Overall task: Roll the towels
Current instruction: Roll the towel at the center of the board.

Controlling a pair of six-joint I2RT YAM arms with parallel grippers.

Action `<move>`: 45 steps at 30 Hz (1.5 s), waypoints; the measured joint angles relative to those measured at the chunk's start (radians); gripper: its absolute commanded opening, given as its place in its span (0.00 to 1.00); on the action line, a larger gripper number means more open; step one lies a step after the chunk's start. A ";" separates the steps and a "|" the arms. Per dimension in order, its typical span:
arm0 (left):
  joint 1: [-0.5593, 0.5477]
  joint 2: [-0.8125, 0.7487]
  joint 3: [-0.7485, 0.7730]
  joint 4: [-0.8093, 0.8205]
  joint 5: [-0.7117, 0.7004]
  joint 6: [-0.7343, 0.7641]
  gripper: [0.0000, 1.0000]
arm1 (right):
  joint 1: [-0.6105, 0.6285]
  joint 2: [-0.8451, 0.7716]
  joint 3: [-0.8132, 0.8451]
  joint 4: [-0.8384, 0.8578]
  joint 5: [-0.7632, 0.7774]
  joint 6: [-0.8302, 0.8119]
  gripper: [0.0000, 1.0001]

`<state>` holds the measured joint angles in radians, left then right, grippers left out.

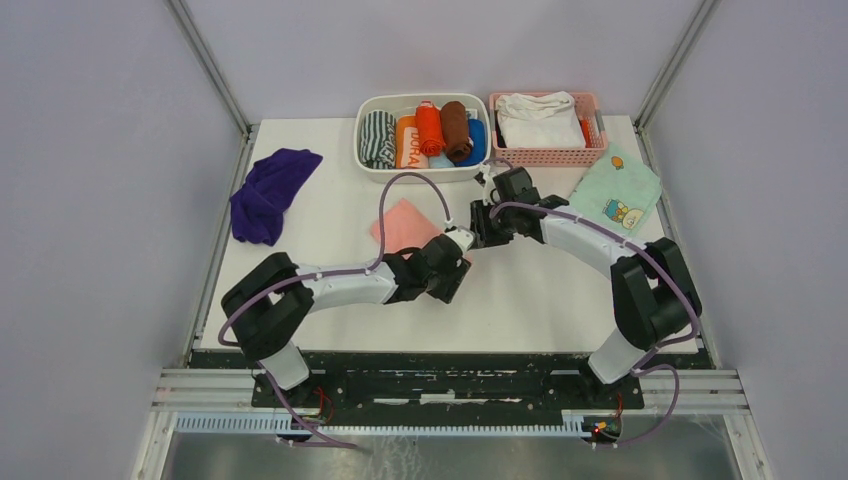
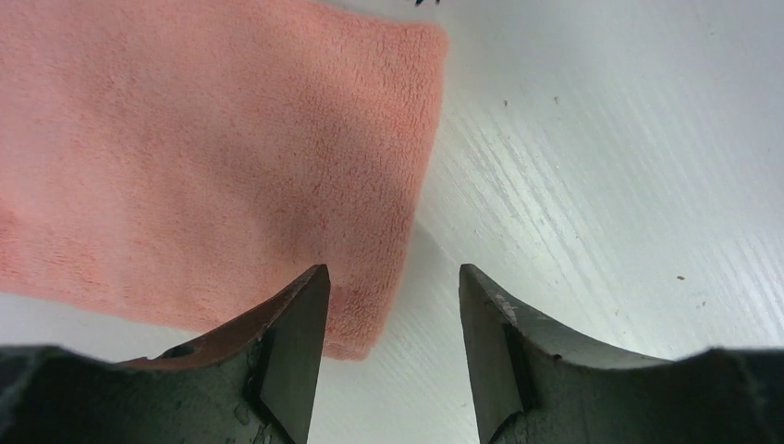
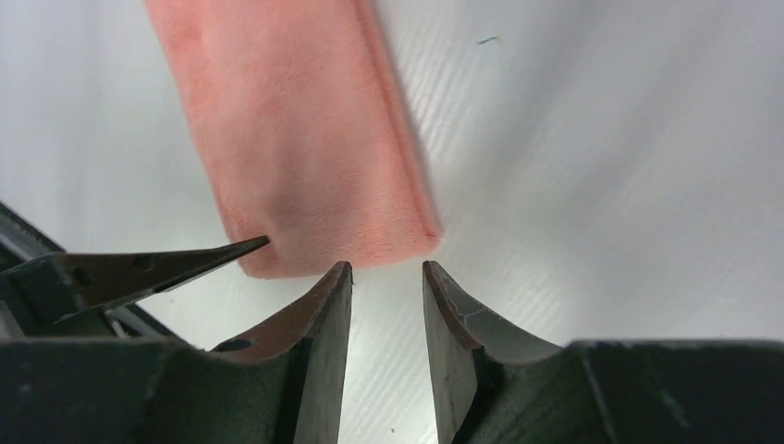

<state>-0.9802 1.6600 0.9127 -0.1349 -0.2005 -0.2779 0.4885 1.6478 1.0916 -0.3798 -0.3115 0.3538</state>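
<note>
**Item 1, left gripper** (image 1: 452, 250) (image 2: 393, 277): jaws parted, nothing between them. In its wrist view the gap shows only bare table (image 1: 540, 290) and the near corner of the salmon-pink towel.

**Item 2, right gripper** (image 1: 480, 222) (image 3: 386, 268): jaws apart with a narrow gap and nothing gripped. It is close beside the left gripper, one thin finger (image 3: 148, 273) of which reaches in from the left of the right wrist view and ends at the towel's edge.

**Item 3, salmon-pink towel** (image 1: 403, 225) (image 2: 203, 157) (image 3: 296, 139): lying flat on the table. It is ahead of the left gripper and to its left, with one corner passing behind the left fingertip. It is just beyond the right gripper's fingertips, its short end nearest them. Whether either gripper touches it cannot be told.

**Item 4, purple towel** (image 1: 268, 192): a crumpled heap well apart from both grippers, far out on the left gripper's side near the table edge.

**Item 5, white basket** (image 1: 362, 140): beyond both grippers; holds rolled cloths, striped, orange, brown and blue.

**Item 6, pink basket** (image 1: 545, 157): beyond the right gripper, just beside the white basket; holds a white folded cloth (image 1: 538, 118).

**Item 7, mint-green cartoon-print cloth** (image 1: 618, 192): flat on the table, out on the right gripper's side.
</note>
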 measured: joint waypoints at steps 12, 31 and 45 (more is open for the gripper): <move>-0.016 0.067 0.058 -0.051 -0.053 0.082 0.54 | -0.056 -0.015 -0.064 -0.027 0.089 0.020 0.45; -0.029 0.155 0.145 -0.090 -0.061 0.111 0.24 | -0.056 -0.017 -0.102 -0.014 0.052 0.045 0.51; 0.100 0.105 0.062 0.038 0.235 0.010 0.24 | -0.055 0.019 -0.186 0.192 -0.025 0.314 0.59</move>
<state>-0.8806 1.7645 0.9749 -0.0967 0.0349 -0.2684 0.4339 1.6665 0.9054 -0.1879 -0.3363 0.6682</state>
